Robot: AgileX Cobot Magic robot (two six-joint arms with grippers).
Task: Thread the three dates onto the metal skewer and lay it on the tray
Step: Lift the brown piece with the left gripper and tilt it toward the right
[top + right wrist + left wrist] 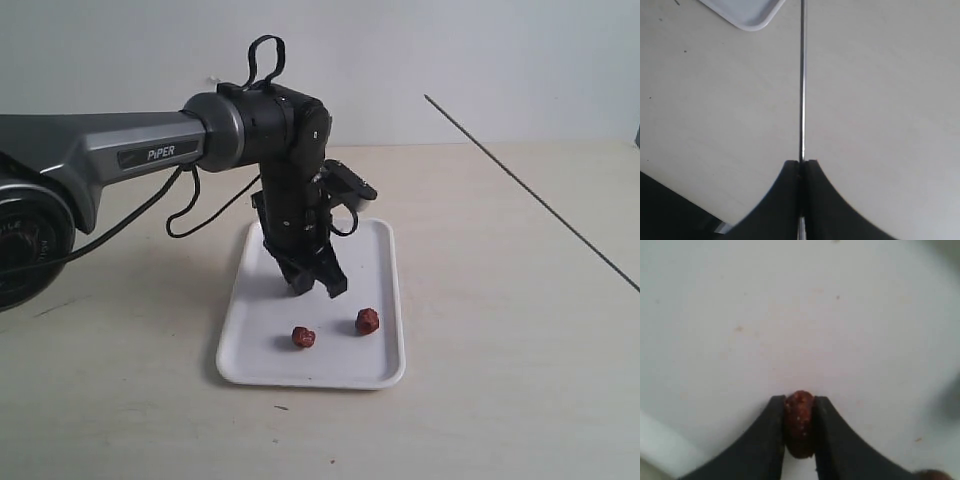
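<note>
So the left gripper [799, 401] clamps one wrinkled reddish-brown date [799, 432]. The right gripper [801, 165] pinches the thin grey metal skewer [801, 90], which points straight out from it, tip well apart from that date.

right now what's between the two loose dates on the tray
Nothing but bare tray between one date and the other date, as the exterior view shows. The third date is pinched in the left gripper, seen in the left wrist view.
</note>
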